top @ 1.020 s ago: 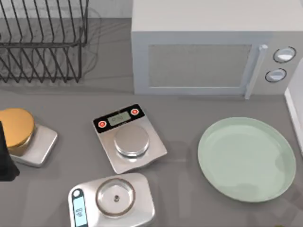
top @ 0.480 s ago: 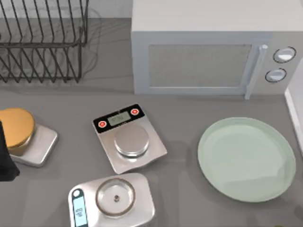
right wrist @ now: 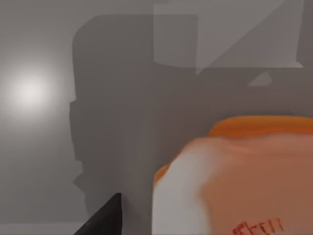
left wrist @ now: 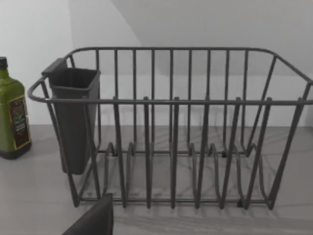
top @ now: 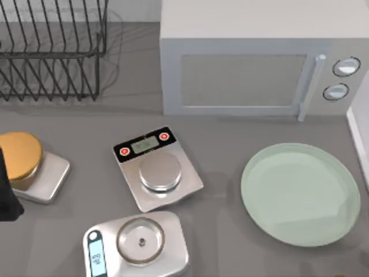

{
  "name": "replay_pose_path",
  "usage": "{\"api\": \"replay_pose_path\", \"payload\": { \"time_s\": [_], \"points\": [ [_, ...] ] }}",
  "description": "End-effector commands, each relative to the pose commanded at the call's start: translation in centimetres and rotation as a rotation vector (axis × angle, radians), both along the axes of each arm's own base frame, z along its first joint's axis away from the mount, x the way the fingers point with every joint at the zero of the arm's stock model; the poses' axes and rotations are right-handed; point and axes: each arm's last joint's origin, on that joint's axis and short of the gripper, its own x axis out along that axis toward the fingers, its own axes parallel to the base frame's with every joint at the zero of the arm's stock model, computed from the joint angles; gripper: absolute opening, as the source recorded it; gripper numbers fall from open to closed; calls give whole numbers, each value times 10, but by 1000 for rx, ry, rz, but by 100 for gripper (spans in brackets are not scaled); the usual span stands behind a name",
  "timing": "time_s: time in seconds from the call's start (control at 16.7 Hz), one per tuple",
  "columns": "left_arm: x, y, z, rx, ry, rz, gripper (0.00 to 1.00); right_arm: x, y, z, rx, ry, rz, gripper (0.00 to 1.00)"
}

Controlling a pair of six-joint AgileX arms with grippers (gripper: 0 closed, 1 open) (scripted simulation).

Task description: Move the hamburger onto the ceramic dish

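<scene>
- Right gripper [right wrist: 105, 218] close over the hamburger [right wrist: 234, 181] in the right wrist view; grip state impossible to tell.
- Ceramic dish [top: 300, 193] bare, at the table's [top: 230, 133] right, below the microwave [top: 259, 57].
- Left arm [top: 7, 190] parked at the left edge, facing the dish rack [left wrist: 171, 127].
- Likely step: securing the hamburger; next, lifting it across to the dish.

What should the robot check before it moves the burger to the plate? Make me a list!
1. Ceramic dish free of other things: ok.
2. Hamburger near the right claw, close in the right wrist view: ok.
3. Firm grip on the hamburger: cannot tell.
4. Hamburger already on the dish: not ok, the dish is bare.
5. Left arm parked at the table's left edge, far from the dish: ok.
</scene>
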Motion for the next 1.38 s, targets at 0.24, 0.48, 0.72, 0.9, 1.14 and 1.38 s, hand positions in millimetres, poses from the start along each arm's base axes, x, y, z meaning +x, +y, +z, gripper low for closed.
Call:
{"api": "replay_pose_path", "payload": {
  "time_s": [0.24,0.48,0.72,0.9,1.14,1.38],
  "points": [
    [0,0,0,0,0,0,100,0,0,0,0,0,0,62],
    [0,0,0,0,0,0,100,0,0,0,0,0,0,32],
    [0,0,0,0,0,0,100,0,0,0,0,0,0,2],
    [0,0,0,0,0,0,100,0,0,0,0,0,0,0],
    [0,0,0,0,0,0,100,0,0,0,0,0,0,0],
    [0,0,0,0,0,0,100,4,0,26,12,-12,-11,0]
  ]
}}
